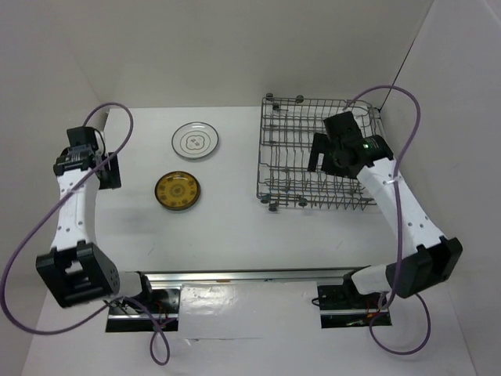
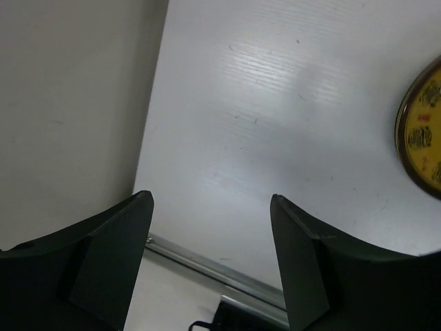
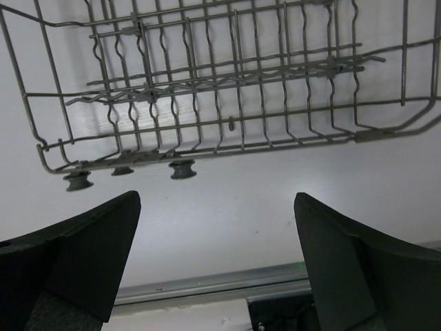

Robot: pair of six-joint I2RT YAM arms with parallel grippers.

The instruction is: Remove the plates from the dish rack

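From above, the dish rack (image 1: 291, 168) sits in the upper right of the frame, its longer side running left to right, and no plate shows among its tines; the white plate (image 1: 195, 140) and an ochre plate (image 1: 178, 191) lie flat on the bench (image 1: 235, 235) left of centre, apart from each other and well apart from the rack; no other plates are in view; the right arm (image 1: 399, 204) reaches up from the lower right and holds its jaws over the rack's right half, so it is plainly the nearer arm; the left arm (image 1: 74, 204) is folded at the far left, its jaws left of the ochre plate; in the left wrist view the jaws are spread wide with nothing between them, bare bench ahead, the ochre plate (image 2: 422, 131) cut by the right edge, off to the side of the gap; in the right wrist view the jaws are likewise spread and empty; the rack (image 3: 207, 89) fills the top of the frame beyond the tips, its long axis across the picture, small feet at its lower left, wires bare; so judged, the rack looks unloaded, and any further reach into it would fall to the right arm
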